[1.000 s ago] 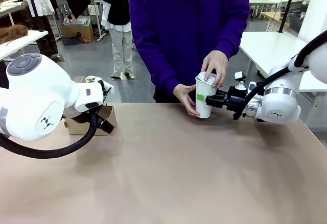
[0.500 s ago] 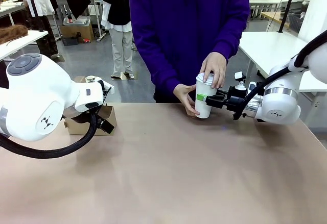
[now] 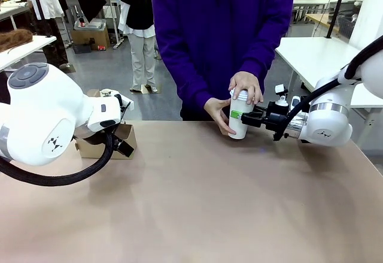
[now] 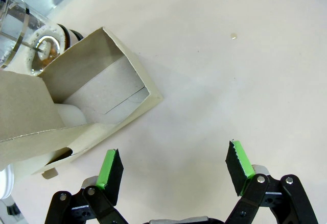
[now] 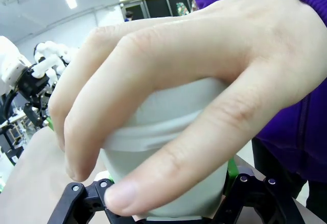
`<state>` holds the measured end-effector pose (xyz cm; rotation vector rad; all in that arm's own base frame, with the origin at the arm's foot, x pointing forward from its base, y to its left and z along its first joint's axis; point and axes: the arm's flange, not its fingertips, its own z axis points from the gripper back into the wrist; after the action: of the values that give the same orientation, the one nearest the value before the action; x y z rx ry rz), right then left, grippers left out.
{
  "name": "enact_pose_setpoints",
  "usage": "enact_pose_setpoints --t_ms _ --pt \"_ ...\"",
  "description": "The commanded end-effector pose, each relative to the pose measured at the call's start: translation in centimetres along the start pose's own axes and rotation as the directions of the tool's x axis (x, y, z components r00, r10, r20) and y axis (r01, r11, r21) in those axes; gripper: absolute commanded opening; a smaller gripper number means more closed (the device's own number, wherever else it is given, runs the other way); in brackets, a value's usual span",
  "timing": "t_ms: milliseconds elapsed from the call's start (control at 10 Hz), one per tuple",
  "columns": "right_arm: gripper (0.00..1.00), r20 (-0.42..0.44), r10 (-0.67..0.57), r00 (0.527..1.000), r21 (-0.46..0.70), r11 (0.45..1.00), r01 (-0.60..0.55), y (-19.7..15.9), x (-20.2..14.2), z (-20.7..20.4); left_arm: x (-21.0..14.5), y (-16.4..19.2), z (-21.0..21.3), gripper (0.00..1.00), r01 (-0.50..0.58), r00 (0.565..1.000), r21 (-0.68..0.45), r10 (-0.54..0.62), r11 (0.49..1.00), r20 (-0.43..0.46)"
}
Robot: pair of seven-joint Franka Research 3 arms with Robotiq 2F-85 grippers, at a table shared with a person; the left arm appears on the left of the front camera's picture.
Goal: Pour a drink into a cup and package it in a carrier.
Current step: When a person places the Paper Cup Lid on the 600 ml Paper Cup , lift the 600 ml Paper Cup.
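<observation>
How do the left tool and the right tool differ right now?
The left tool is open and empty; the right tool is shut on the tall white paper cup. The left tool points down at the table beside the brown cardboard carrier; the right tool reaches in level. Both have green pads.

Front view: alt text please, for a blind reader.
A person in purple presses a hand down on a white cup held by the right claw. The left arm is beside a cardboard carrier.

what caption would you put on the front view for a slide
Right gripper holds the white cup on the table while a person's hand presses down on its top
</observation>
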<state>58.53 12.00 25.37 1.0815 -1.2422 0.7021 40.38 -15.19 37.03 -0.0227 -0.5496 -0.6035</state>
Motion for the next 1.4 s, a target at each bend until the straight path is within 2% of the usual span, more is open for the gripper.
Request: enact_pose_setpoints --t_ms 0,1300 --pt "0.8 0.013 -0.001 1.0 -0.005 1.0 0.001 0.17 0.33 -0.26 -0.01 -0.01 0.04 1.0 0.0 1.0 -0.002 0.0 1.0 0.001" --pt "0.8 0.013 -0.001 1.0 -0.005 1.0 0.001 0.17 0.33 -0.26 -0.01 -0.01 0.04 1.0 0.0 1.0 -0.002 0.0 1.0 0.001"
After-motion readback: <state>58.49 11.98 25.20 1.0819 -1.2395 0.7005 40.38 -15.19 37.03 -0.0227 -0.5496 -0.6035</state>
